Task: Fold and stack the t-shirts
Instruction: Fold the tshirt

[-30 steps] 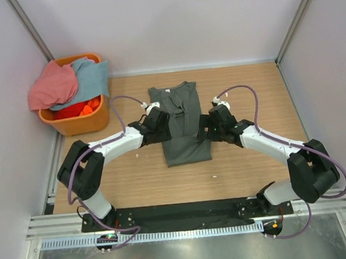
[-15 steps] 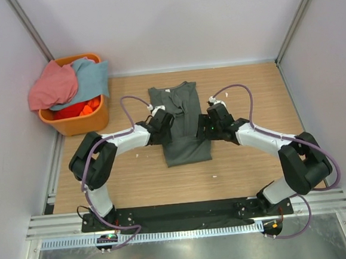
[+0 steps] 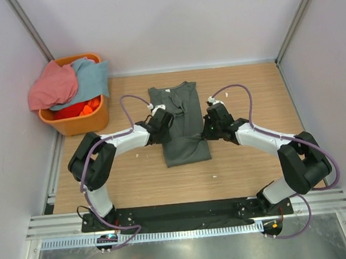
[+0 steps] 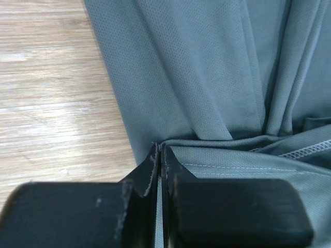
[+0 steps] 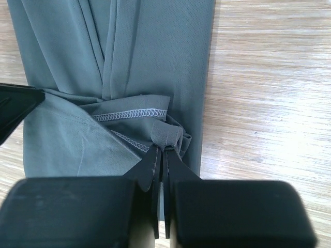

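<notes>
The grey shirt [image 3: 182,111] is lying mid-counter [image 3: 247,87], folded into a long strip, between the two tools — the left tool [image 4: 159,152] is pinching its left edge and the right tool [image 5: 161,147] is clamping a bunched fold on its right edge. From above, the arms are hiding both grips. Its lower half is lying wrinkled — a stitched hem is showing.

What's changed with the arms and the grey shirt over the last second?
Both grippers closed; the left gripper and right gripper now pinch the side edges of the dark grey t-shirt, and a crease has bunched across it between them. The orange basket with its pink shirt and blue shirt stayed put.
</notes>
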### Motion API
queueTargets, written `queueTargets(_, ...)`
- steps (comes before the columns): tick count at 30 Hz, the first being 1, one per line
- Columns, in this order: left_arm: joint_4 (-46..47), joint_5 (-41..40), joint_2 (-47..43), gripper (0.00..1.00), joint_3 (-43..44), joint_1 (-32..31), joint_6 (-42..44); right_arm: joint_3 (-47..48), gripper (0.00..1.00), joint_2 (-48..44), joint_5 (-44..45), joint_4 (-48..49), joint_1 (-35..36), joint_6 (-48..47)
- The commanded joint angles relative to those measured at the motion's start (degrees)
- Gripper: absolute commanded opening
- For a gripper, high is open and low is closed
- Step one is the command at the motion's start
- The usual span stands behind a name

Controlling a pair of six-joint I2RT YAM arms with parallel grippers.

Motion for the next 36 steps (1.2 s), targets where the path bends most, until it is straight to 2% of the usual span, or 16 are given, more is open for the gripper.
queueTargets(1,-0.13,-1.86,-4.03,0.0,-0.12,0.11,0.8,1.98,0.02,-1.23,-0.77,0.75,-0.31,-0.49)
queueTargets(11,-8.75,-2.47,-12.02,0.0,4.53,0.11,3.08,8.04,0.01,-4.83,0.81,-4.35,-0.31,-2.16)
queueTargets(17,-11.38,-3.35,-13.61,0.0,9.71,0.11,5.72,14.89,0.01,-1.94,2.65,-7.52,-0.4,-4.18)
queueTargets(25,-13.58,-5.72,-4.14,0.0,18.85,1.34,8.27,21.13,0.01,7.2,5.29,-6.82,-1.19,-5.06)
queueTargets(34,-16.04,-5.99,9.84,0.0,30.89,6.79,10.29,31.84,0.02,23.9,3.1,-4.71,-5.5,-5.77)
queueTargets(35,-16.48,-5.56,11.25,0.0,31.95,7.14,10.64,32.82,0.03,25.04,2.66,-4.88,-6.11,-6.12)
queueTargets(36,-16.66,-4.94,13.35,0.01,32.92,7.58,10.73,34.57,0.08,26.7,2.66,-5.14,-6.38,-6.21)
